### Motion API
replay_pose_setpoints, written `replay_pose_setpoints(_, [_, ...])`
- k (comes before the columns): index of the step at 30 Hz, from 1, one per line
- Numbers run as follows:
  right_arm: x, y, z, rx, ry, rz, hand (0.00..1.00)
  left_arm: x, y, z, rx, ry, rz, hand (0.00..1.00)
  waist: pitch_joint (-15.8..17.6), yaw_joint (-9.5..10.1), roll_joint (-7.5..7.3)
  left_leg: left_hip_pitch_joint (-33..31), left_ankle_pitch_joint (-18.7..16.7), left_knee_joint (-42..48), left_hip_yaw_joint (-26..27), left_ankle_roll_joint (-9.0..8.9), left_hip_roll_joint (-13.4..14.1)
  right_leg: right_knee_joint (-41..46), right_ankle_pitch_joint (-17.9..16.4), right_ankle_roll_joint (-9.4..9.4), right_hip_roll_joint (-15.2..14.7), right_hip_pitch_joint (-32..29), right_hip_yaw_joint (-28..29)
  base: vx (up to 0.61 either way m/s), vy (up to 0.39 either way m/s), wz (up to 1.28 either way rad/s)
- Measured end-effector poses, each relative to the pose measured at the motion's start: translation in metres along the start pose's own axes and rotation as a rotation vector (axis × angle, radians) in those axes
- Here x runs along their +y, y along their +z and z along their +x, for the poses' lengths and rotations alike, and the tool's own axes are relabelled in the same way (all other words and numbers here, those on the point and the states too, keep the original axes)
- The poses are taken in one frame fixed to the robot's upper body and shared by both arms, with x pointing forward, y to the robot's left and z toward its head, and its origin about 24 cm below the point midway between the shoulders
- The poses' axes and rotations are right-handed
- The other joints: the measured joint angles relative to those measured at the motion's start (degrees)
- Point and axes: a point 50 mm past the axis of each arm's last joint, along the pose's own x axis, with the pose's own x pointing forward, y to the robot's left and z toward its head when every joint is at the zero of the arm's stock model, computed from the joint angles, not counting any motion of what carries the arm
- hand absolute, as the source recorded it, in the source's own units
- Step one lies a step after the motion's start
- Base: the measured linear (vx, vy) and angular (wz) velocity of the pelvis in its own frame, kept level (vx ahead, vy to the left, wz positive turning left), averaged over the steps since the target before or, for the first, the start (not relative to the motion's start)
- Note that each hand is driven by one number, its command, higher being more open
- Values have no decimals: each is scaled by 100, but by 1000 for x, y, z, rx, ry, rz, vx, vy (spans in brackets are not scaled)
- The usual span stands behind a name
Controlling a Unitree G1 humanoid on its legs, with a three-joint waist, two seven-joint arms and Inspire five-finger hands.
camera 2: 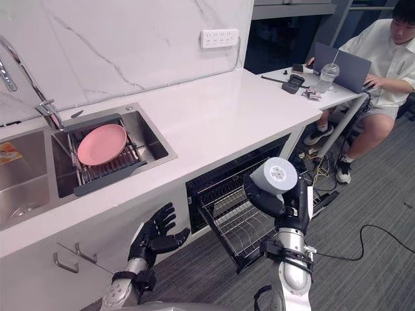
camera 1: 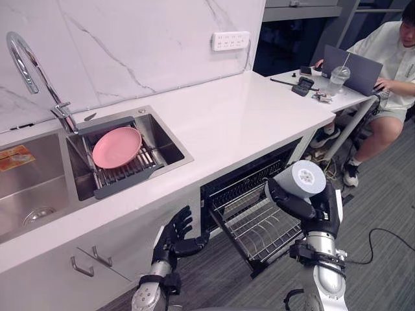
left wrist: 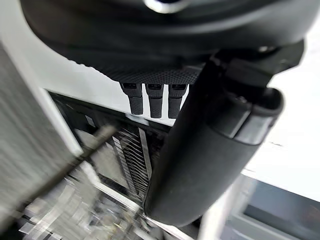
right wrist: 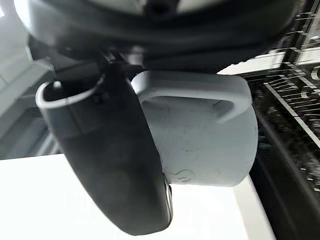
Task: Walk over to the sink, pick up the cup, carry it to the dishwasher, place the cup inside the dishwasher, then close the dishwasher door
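Note:
My right hand (camera 1: pixel 310 208) is shut on a pale grey cup (camera 1: pixel 300 179), its base turned toward the camera. The cup hangs just above the pulled-out wire rack (camera 1: pixel 259 227) of the open dishwasher (camera 1: pixel 249 178) under the white counter. In the right wrist view the cup (right wrist: pixel 205 145) with its handle lies against my thumb (right wrist: pixel 112 165). My left hand (camera 1: pixel 176 241) hangs open, holding nothing, in front of the white cabinet left of the dishwasher.
A steel sink (camera 1: pixel 39 188) with a tall tap (camera 1: pixel 29 71) is set in the counter; a pink plate (camera 1: pixel 117 146) lies on a dark drying rack over it. At the back right a seated person (camera 1: pixel 386 71) works at a laptop on a small table. Grey carpet lies below.

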Motion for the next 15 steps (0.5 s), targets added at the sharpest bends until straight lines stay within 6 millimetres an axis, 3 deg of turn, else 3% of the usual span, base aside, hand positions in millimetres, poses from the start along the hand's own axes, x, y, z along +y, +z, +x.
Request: replay_pose_setpoints(15, [-14,-37,-4,162,-16,-69,30,28,-57,-14,258,181,31,90,-7,33,30,29,158,-328,-117,36,-178,31,-108,27,-132,-48,-160,19,1,6])
